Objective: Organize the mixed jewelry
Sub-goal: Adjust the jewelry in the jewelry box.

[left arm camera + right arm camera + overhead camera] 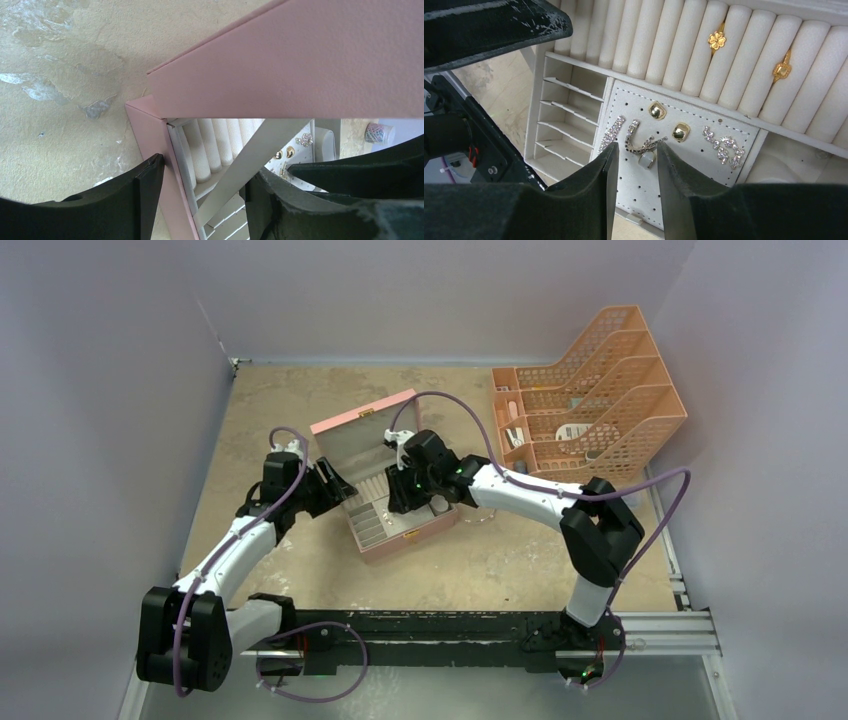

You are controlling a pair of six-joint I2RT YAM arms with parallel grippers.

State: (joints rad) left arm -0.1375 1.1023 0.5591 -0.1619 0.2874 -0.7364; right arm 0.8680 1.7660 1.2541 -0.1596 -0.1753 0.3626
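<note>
The curved silvery rhinestone earring lies on the white perforated pad, its arc crosswise between the narrowly parted, unclamped fingers of the right pincer.

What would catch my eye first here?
An open pink jewelry box sits in the middle of the table. Inside, gold rings sit in the cream rolls and sparkly earrings are pinned on a white board, the right tool open right over them. An orange mesh rack stands at the far right.
</note>
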